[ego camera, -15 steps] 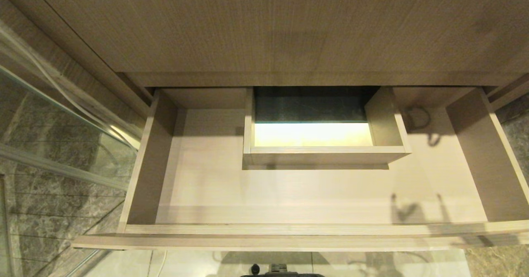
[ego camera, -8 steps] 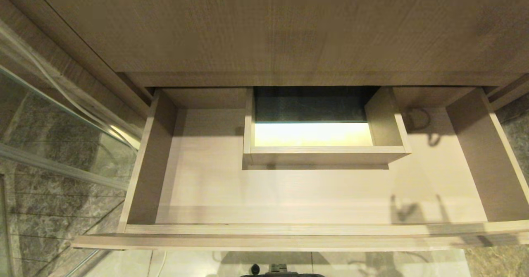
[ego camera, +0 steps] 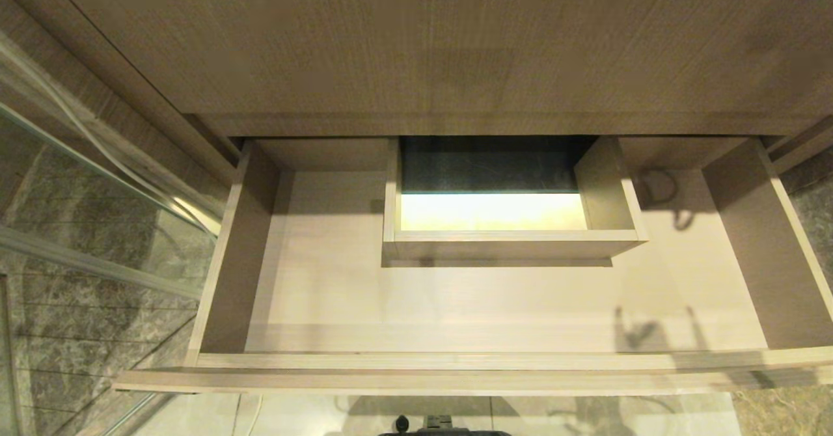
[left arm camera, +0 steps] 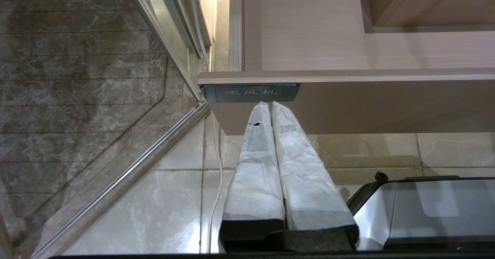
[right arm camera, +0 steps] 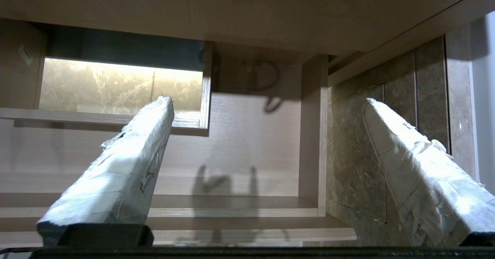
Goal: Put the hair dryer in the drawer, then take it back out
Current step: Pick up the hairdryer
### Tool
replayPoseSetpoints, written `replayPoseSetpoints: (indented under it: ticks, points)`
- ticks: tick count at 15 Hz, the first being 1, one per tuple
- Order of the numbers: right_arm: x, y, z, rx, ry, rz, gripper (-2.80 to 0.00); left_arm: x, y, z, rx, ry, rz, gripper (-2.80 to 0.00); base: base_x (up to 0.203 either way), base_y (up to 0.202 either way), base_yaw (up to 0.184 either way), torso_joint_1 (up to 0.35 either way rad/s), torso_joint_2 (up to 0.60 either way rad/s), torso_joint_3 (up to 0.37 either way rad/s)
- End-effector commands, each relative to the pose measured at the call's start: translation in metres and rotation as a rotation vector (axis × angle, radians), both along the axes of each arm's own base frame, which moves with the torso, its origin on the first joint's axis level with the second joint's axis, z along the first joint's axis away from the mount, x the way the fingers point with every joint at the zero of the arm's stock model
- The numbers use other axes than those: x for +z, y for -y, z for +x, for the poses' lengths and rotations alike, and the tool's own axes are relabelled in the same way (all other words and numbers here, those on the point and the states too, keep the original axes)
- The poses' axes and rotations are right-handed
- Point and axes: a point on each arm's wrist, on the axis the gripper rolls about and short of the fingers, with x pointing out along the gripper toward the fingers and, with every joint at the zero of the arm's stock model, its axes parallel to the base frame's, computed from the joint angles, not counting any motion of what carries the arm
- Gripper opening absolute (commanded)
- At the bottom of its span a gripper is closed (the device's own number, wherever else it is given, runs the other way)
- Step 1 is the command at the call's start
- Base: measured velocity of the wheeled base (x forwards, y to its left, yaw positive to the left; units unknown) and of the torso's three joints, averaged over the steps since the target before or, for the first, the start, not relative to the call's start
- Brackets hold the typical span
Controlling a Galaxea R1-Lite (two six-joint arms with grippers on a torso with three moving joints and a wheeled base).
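From the head camera I see the drawer (ego camera: 325,293) pulled out under the wood-grain panel (ego camera: 455,39), and its floor is bare. The boxed cut-out (ego camera: 514,235) sits mid-back, with lit floor showing through it. I cannot find the hair dryer in any view.

My right hand (right arm camera: 267,104) hangs in front of the drawer's right end, its padded fingers (right arm camera: 127,162) spread wide and gripping nothing. Their shadow falls on the drawer floor near the front right corner. Stone wall tiles (right arm camera: 355,154) stand just beside the drawer's right side.

My left hand (left arm camera: 269,103) is parked low in front of the drawer's left end, fingers pressed together with nothing between them, the tips just below the dark label (left arm camera: 251,92) on the drawer front. A glass partition (ego camera: 84,182) stands to the left, and a thin white cable (left arm camera: 216,181) runs down over the floor tiles (left arm camera: 154,197).
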Motion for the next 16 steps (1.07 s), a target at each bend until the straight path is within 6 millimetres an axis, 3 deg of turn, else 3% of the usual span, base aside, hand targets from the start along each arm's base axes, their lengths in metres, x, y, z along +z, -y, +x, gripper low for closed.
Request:
replayPoseSetpoints:
  ticks: [1, 11, 16]
  points:
    - [0.0005, 0.0, 0.0006, 0.001, -0.002, -0.002, 0.0, 0.0, 0.0, 0.0, 0.001, 0.001, 0.0, -2.8, 0.0, 0.0, 0.0, 0.02, -0.02, -0.028]
    - [0.0009, -0.0001, -0.001, 0.004, 0.003, -0.006, 0.0, 0.0001, 0.0, -0.0001, 0.0, 0.001, 0.0, -2.8, 0.0, 0.0, 0.0, 0.176, -0.44, -0.187]
    - [0.0009, -0.0001, 0.0, 0.002, 0.002, -0.007, 0.0, 0.0001, 0.0, -0.0001, -0.001, 0.001, 0.0, -2.8, 0.0, 0.0, 0.0, 0.377, -0.46, -0.221]
